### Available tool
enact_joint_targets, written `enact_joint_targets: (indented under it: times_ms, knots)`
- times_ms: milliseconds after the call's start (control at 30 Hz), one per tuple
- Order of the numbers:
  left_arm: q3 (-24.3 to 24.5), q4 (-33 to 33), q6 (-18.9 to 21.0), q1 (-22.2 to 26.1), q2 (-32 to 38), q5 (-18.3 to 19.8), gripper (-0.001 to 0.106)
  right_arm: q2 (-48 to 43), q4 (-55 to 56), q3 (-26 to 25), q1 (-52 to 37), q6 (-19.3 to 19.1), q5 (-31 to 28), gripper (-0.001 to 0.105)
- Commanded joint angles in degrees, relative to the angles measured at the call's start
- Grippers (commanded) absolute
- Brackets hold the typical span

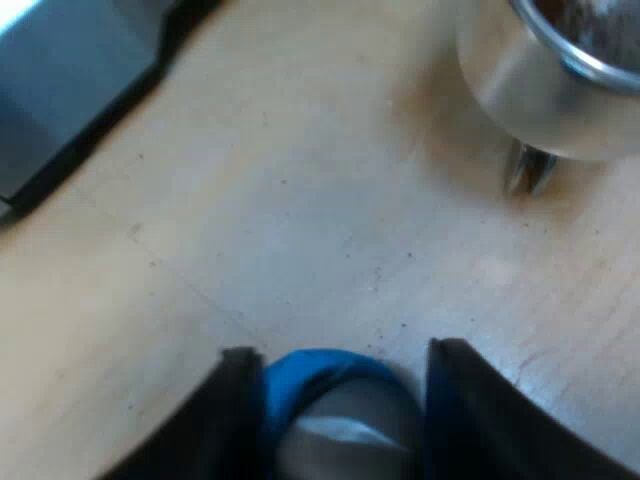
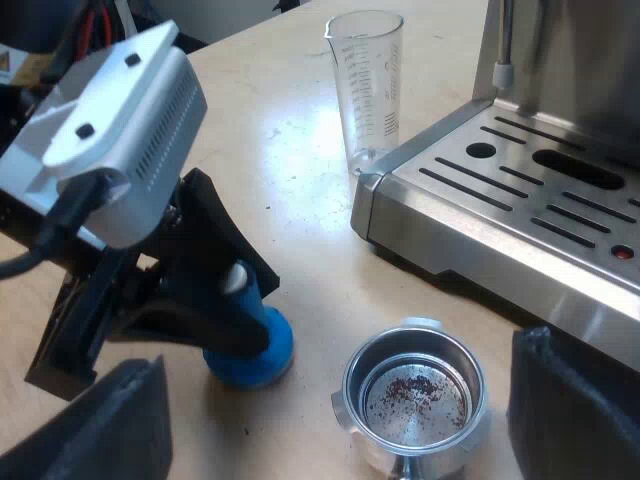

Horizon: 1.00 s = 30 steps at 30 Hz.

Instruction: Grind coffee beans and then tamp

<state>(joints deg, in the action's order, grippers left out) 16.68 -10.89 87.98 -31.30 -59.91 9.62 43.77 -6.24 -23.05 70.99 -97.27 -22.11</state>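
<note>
Blue tamper (image 2: 250, 350) clamped in left gripper (image 1: 342, 352) fingers, standing on tabletop (image 2: 300, 200) just beside metal holder (image 2: 415, 395). Flanking that holder: right gripper (image 2: 337, 365), fingers apart. Barely any grounds inside (a few specks), so grinding and tamping both probably left to do.

The measuring glass (image 2: 366, 90) carries scale marks, no figures legible.
</note>
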Motion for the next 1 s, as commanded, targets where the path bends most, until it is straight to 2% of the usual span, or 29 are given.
enact_joint_targets:
  times_ms: [33,100,200,367,500,733,833,1000]
  knots:
    - [0.1,1.5,0.7,0.0,0.2,0.1,0.056,0.0,-0.5,-0.2,0.0,-0.2,0.5,0.071]
    - [0.3,2.2,0.7,0.0,0.2,0.1,0.064,0.0,-0.5,-0.2,0.0,-0.2,0.5,0.071]
    - [1.3,1.7,0.7,0.0,0.2,0.1,0.07,0.0,-0.5,-0.2,0.0,-0.2,0.5,0.071]
    - [5.2,-2.9,2.1,0.0,0.5,0.1,0.071,0.0,-0.5,-0.2,0.0,0.1,0.5,0.071]
    - [9.7,-10.2,2.2,0.0,2.7,0.1,0.071,0.0,-0.4,-0.2,0.0,3.7,0.5,0.071]
    - [13.6,-14.8,2.2,0.0,8.9,0.1,0.071,0.0,-0.2,-0.5,0.0,3.7,1.0,0.071]
    - [14.3,-16.0,2.2,0.0,12.5,0.1,0.071,0.0,3.9,-2.5,0.0,3.7,3.5,0.071]
    - [15.4,-19.2,2.2,0.0,18.7,0.1,0.071,0.0,18.3,-9.2,0.0,3.7,4.4,0.071]
